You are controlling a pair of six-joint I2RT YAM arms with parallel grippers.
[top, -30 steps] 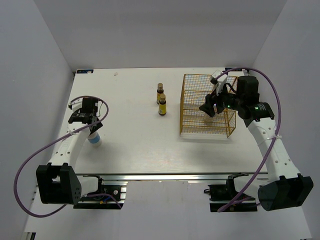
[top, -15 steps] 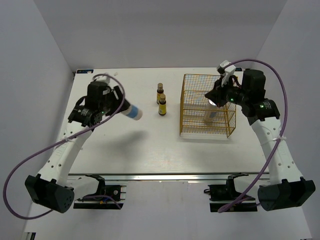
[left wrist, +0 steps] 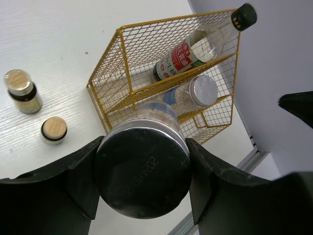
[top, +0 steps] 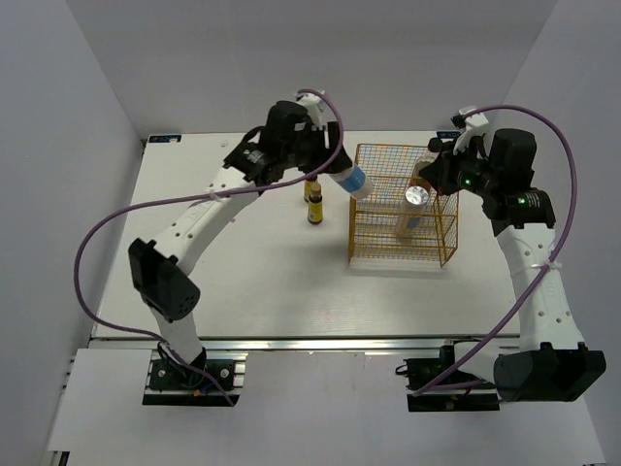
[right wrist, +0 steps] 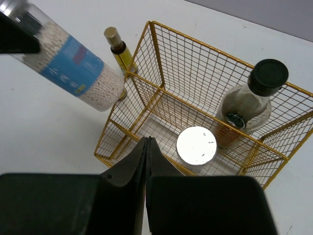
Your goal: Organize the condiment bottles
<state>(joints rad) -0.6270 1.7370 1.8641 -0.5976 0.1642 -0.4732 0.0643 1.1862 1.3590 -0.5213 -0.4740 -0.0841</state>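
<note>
My left gripper [left wrist: 142, 166] is shut on a white blue-labelled bottle [top: 354, 181], held tilted in the air at the left edge of the yellow wire basket [top: 361, 209]. Its label shows in the right wrist view [right wrist: 73, 68]. Inside the basket [right wrist: 195, 41] stand another white bottle with a silver cap [right wrist: 196, 145] and the dark-sauce bottle with a black cap [right wrist: 266, 76]. Two tiny brown bottles [left wrist: 22, 90] [left wrist: 54, 129] stand on the table left of the basket. My right gripper [right wrist: 147, 142] hovers over the basket, shut on nothing.
The basket [left wrist: 122, 54] sits at the back right of the white table [top: 243, 272]. Grey walls enclose the table on three sides. The left arm [top: 204, 209] stretches diagonally across the table's left half.
The left arm has swung from the table's left side over to the basket, carrying the white bottle. The right gripper has left the other white bottle in the basket, risen and shut.
</note>
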